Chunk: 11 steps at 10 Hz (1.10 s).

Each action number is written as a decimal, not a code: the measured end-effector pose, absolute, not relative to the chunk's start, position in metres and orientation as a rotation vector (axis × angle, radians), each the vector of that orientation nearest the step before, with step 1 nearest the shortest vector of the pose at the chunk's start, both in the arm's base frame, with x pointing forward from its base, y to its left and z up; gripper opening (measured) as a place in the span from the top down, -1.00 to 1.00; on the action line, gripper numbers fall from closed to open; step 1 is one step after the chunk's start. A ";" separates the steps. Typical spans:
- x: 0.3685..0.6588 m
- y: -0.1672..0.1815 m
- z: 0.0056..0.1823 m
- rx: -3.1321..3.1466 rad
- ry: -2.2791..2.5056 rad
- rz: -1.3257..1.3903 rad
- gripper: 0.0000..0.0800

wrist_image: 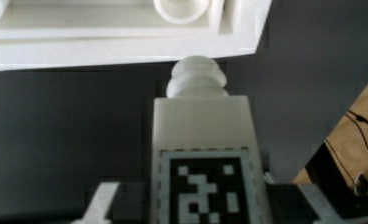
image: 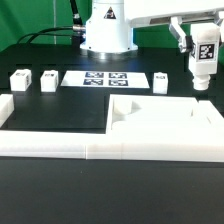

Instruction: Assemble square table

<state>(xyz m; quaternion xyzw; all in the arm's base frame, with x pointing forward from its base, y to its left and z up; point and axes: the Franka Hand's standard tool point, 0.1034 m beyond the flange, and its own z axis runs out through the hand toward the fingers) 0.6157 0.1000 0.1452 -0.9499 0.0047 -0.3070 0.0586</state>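
Right now the short white plastic leg (image: 205,55), a black-and-white tag on its face, hangs upright in the air above the bench's far edge at the exterior view's right, with its threaded tip pointing down. The two-finger gripper (wrist_image: 195,208) pinches it from both sides near its upper end. Below it and nearer the front edge, the thick white square plastic slab (image: 165,122) lies flat, tucked against the long low white border wall (image: 50,140). In the wrist view its screw holes (wrist_image: 172,8) show just beyond the leg's tip. Three more short white legs (image: 47,80) lie along the far edge, flanking the marker board (image: 105,77). To my eye the held leg is light, rigid and rather smooth, so a grip on its flat sides suits it. The slab looks heavier and stiff.
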 end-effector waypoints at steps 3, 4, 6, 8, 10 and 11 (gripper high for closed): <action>0.619 0.100 0.138 -2.896 0.028 -0.876 0.28; 0.624 0.100 0.131 -2.910 0.024 -0.851 0.28; 0.621 0.103 0.113 -2.914 0.019 -0.859 0.28; 0.621 0.102 0.113 -2.916 0.019 -0.853 0.28; 0.620 0.102 0.112 -2.917 0.019 -0.851 0.28; 0.619 0.105 0.111 -2.910 0.047 -0.845 0.28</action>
